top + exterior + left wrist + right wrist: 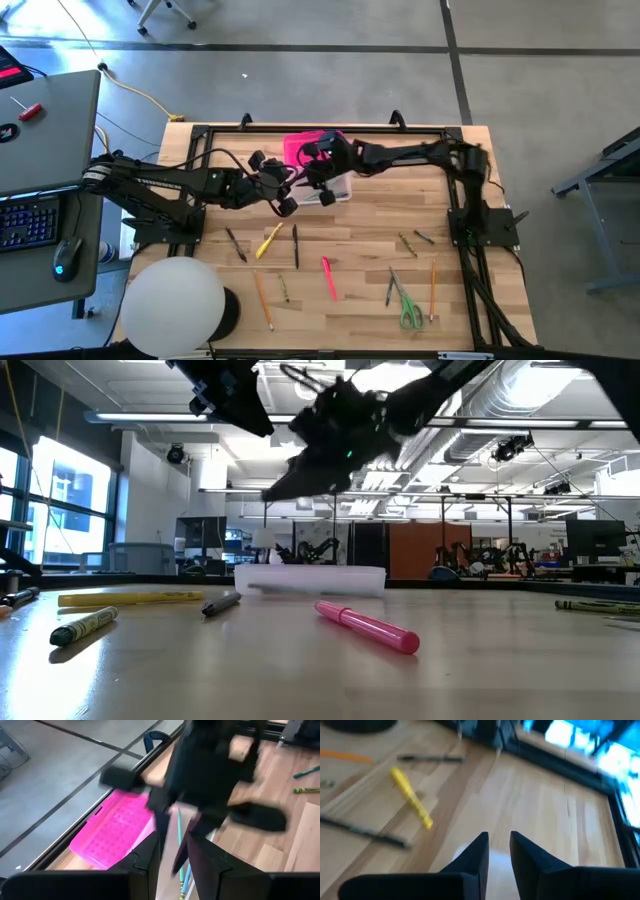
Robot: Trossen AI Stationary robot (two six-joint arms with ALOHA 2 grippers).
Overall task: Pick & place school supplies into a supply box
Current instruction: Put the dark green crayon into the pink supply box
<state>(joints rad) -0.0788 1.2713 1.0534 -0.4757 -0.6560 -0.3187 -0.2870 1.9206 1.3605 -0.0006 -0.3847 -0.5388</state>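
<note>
The supply box stands open at the table's far middle, its pink lid laid back and its clear base on the wood. Thin blue-green pencils lie inside it. My right gripper hovers above the box, nearly closed with nothing between its fingers. My left gripper hangs just left of the box, open and raised, looking into it. On the table lie a yellow marker, a pink marker, black pens, orange pencils and green-handled scissors.
A black metal frame runs along the table's far and right edges. A large white round object stands at the near left corner. Two green pencils lie at the right. A desk with a keyboard stands left of the table.
</note>
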